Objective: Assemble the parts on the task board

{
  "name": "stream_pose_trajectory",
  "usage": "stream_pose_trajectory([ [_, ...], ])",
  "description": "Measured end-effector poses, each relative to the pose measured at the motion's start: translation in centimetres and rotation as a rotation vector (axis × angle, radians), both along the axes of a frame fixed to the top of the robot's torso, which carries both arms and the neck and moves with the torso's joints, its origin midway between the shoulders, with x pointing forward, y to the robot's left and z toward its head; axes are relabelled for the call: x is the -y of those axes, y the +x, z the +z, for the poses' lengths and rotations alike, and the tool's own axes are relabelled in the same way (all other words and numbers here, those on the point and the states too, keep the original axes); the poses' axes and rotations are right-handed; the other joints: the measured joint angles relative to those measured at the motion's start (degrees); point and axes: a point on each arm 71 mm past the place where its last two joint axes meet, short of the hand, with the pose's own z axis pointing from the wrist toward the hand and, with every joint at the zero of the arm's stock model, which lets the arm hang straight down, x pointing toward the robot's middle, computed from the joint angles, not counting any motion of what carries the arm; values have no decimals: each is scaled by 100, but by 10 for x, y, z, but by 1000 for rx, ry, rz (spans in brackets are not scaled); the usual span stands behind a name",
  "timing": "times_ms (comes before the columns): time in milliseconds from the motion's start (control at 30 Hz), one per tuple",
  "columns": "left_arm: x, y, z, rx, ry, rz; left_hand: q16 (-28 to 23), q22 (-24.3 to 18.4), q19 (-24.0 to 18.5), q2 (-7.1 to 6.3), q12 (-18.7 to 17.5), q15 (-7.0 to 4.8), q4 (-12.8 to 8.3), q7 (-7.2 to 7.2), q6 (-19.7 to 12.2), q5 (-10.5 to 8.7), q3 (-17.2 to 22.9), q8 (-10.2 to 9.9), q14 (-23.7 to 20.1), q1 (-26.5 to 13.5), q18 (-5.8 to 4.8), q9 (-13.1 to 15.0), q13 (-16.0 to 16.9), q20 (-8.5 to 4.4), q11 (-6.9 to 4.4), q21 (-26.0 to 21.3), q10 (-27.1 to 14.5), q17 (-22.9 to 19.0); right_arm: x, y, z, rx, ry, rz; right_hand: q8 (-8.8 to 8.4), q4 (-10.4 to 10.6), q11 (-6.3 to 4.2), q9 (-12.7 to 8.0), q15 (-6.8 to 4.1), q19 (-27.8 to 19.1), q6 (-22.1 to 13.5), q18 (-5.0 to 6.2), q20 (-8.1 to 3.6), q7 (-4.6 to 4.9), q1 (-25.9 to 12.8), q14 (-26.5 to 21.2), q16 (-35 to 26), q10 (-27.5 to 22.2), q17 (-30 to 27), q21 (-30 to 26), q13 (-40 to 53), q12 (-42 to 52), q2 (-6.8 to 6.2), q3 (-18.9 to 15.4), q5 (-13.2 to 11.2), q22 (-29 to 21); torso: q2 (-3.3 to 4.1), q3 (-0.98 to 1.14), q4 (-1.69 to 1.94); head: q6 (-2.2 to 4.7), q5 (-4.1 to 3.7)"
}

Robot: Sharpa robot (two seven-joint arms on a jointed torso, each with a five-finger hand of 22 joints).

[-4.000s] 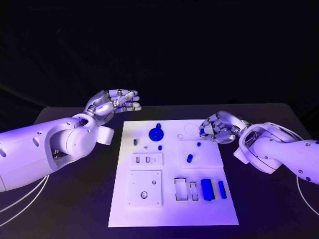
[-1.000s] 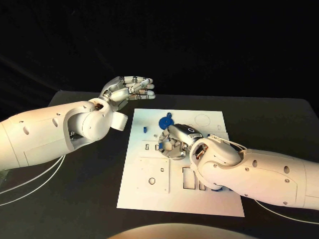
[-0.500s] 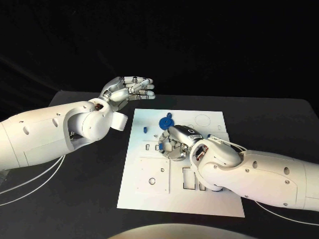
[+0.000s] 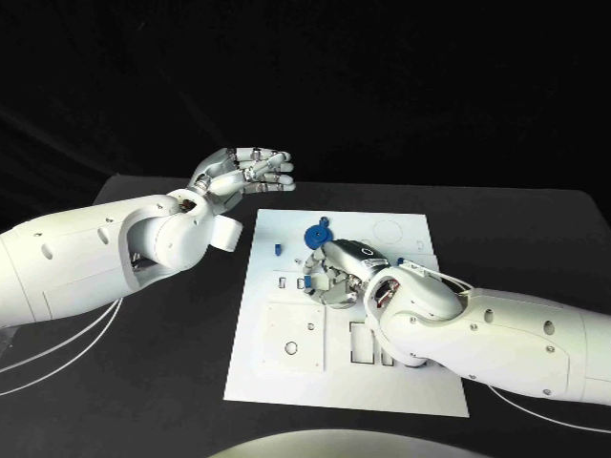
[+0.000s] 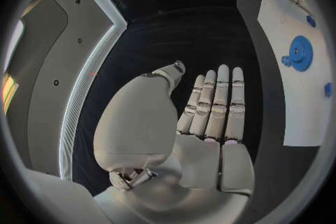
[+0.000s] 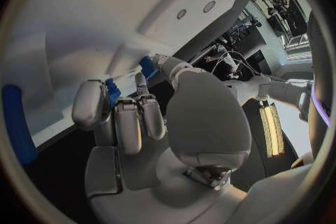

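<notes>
From my head cam: right hand (image 4: 333, 277) is down on the middle of the white board (image 4: 402, 386), fingers curled in around a small blue part (image 4: 305, 282) near the little slots on the board's left half. On the wrist cam that hand (image 6: 129, 117) has a blue piece (image 6: 112, 91) pinched btwn thumb and fingers, right against the board surface, so I'd call it gripping that part. Another blue bar (image 6: 17, 129) lies on the board (image 6: 84, 17) off to one side in that same view.

Left hand (image 4: 243, 172) is up over the table's (image 4: 155, 382) far left corner, well off the board, palm up-ish, fingers loosely curled w/ nothing in them. Wrist cam shows the same hand (image 5: 210, 117) w/ fingers straight and side by side, empty.

Blue gear (image 4: 317, 235) sits on the board's upper part, just above the right hand. Small blue peg (image 4: 274, 248) to its left.
</notes>
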Motion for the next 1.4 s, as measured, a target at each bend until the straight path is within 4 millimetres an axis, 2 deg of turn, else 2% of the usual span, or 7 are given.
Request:
stream_pose_trajectory([
  [167,0,0,0,-1,0,0,0,0,0,0,0,0,0,0,0,0,0,0,0,0,0,0,0,0,0,0,0,0,1,0,1,7,15,-2,-99,70,39,-13,40,-14,-142,0,26,44,66,0,0,1,0,-44,0,-9,-6,-469,0,-14,0,1,-1,3,-1],
  [400,-2,1,-1,-4,9,0,-23,26,160,0,-8,-21,-10,-17,-44,0,-31,-32,-21,0,-1,-1,0,-41,1,58,-44,36,15,-3,6,18,64,-16,-304,813,111,-28,111,13,-352,0,93,111,862,10,0,-9,0,-93,-1,-32,351,-2473,45,8,-4,-1,-2,8,6],
  [533,-4,2,-2,-5,32,1,96,117,681,-31,-22,-104,23,-24,-99,0,-170,-36,206,-31,-1,8,18,-205,-25,314,-18,146,31,2,19,14,113,-29,-230,844,111,24,111,13,-209,0,93,53,1026,10,-22,-9,-1,-178,-1,-32,515,-2545,46,-23,-14,-4,-2,23,12],
  [800,-8,3,-6,-6,145,-49,1879,652,2358,-193,860,-748,-56,-230,273,0,-551,238,2214,34,-2,191,498,-902,-594,1478,1195,1244,70,24,54,-67,214,-47,-71,781,109,78,101,-20,51,-1,61,0,1288,4,-57,-7,-1,-259,1,-93,813,-2156,46,-69,-39,-8,-19,41,-13],
  [967,-3,-1,-12,-40,272,-142,5336,2908,2979,-29,2050,-922,95,-392,166,0,-905,696,2908,16,-185,508,1462,-1138,-773,3769,1151,4779,98,32,68,-160,290,-75,-53,785,46,71,65,-297,143,54,21,-30,1412,8,-273,-30,-1,-669,31,-386,744,-1847,45,-398,-62,-1,-25,34,-1],
  [1167,4,-9,-20,-115,482,-275,5728,5037,3005,310,4062,-924,460,-432,-270,5,-1216,1537,2910,-213,-359,1030,2991,-1140,-781,5552,437,5225,131,47,76,-245,405,-160,-177,788,-13,-27,-33,-1352,177,422,-21,-72,1394,-458,-2123,-941,-2151,-2806,-934,-2941,417,-1041,46,-2165,-112,18,-14,-8,10],
  [1400,15,-14,-29,-197,729,-367,5729,5424,2884,690,6276,-943,498,-501,-463,5,-1160,2156,2929,-556,-359,1313,5149,-1127,-844,5899,1150,5225,152,62,76,-290,512,-224,-231,751,10,-8,20,-1405,134,445,12,-52,1127,-973,-4296,-1361,-3869,-3828,-3560,-5424,151,-437,45,-2939,-170,28,4,-47,34],
])
